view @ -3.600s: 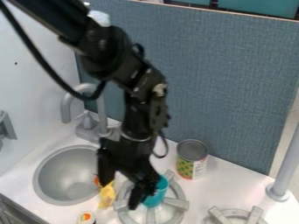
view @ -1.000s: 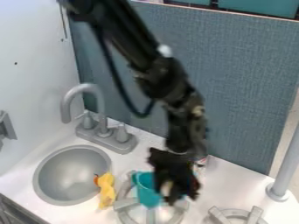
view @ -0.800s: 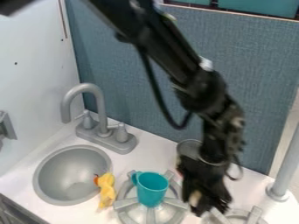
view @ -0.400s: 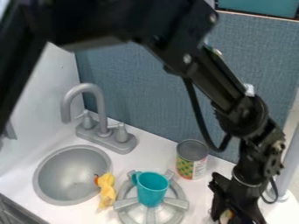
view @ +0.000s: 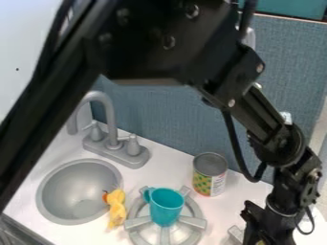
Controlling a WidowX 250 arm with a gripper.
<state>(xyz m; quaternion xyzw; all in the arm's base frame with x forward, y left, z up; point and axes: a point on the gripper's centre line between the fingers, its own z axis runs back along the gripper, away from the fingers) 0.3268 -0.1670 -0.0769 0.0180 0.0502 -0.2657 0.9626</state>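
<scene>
The gripper [view: 269, 231] hangs over the counter's right part at the bottom edge, in front of the right burner, with its fingertips cut off by the edge. A sliver of a small white and orange object [view: 260, 242] shows between its fingers, which are shut on it. A teal cup [view: 167, 206] stands upright on the left burner [view: 195, 222], its handle to the left. Between that burner and the sink lies a yellow toy [view: 117, 208] with an orange end. Behind the cup, to its right, a tin can [view: 209, 175] stands upright.
The grey sink [view: 56, 171] lies at the left, with its faucet [view: 107, 106] behind it. Part of the right burner [view: 236, 234] shows beside the gripper. A blue-grey panel [view: 167, 119] rises behind the counter, and the arm spans the top.
The gripper has gone from the left burner to the lower right. The small white and orange object, earlier at the bottom edge near the sink, has gone with it. Cup, toy and can have stayed put.
</scene>
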